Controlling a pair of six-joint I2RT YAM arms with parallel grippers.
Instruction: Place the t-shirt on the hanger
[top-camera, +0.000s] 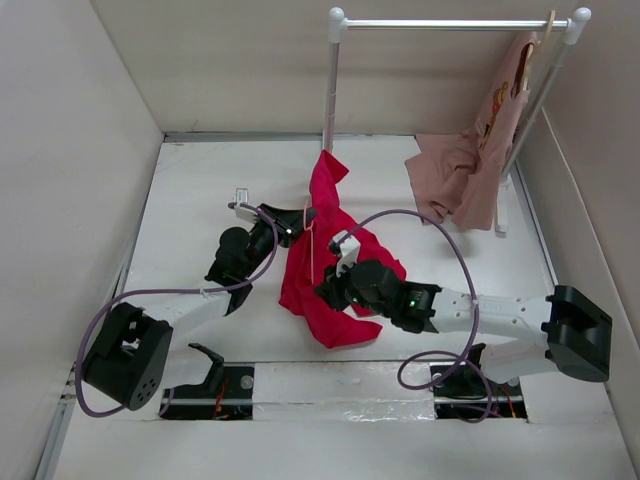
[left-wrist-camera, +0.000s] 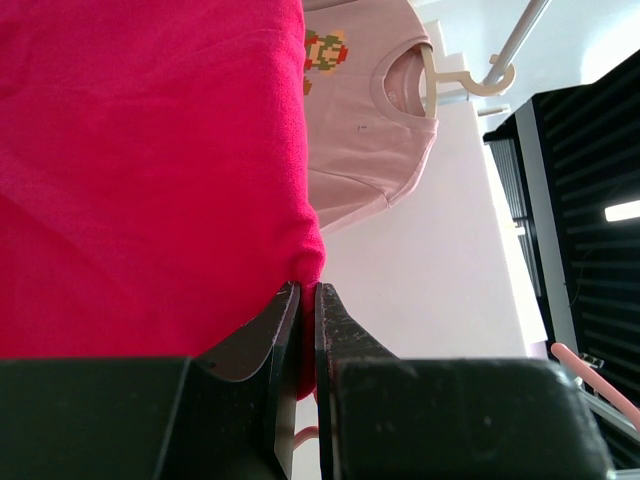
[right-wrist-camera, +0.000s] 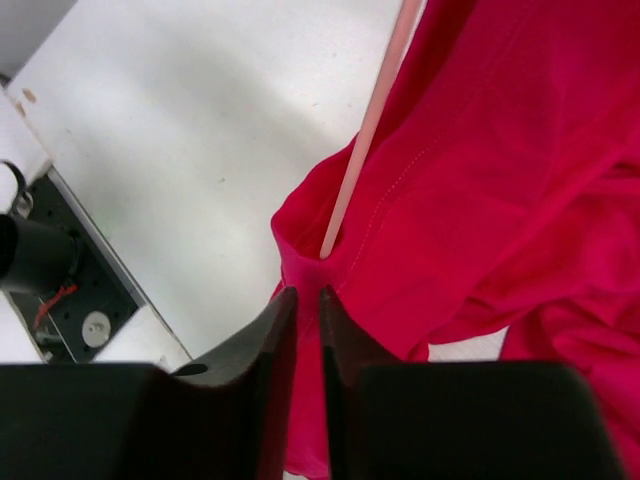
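Observation:
The crimson t-shirt (top-camera: 335, 255) hangs bunched above the middle of the table, held up between both grippers. The thin salmon-pink hanger (top-camera: 312, 248) shows as a wire running down the shirt's left side; most of it is hidden by cloth. My left gripper (top-camera: 298, 218) is shut on an upper edge of the t-shirt (left-wrist-camera: 150, 170), with the cloth pinched between the jaws (left-wrist-camera: 308, 292). My right gripper (top-camera: 325, 292) is shut on a lower fold of the t-shirt (right-wrist-camera: 480, 180), just below where the hanger wire (right-wrist-camera: 365, 130) enters the fold.
A white clothes rack (top-camera: 331, 80) stands at the back, its bar (top-camera: 450, 23) running right. A pink-tan printed shirt (top-camera: 480, 160) hangs from it on a tan hanger (left-wrist-camera: 470, 80). Side walls close in on the left and right of the table.

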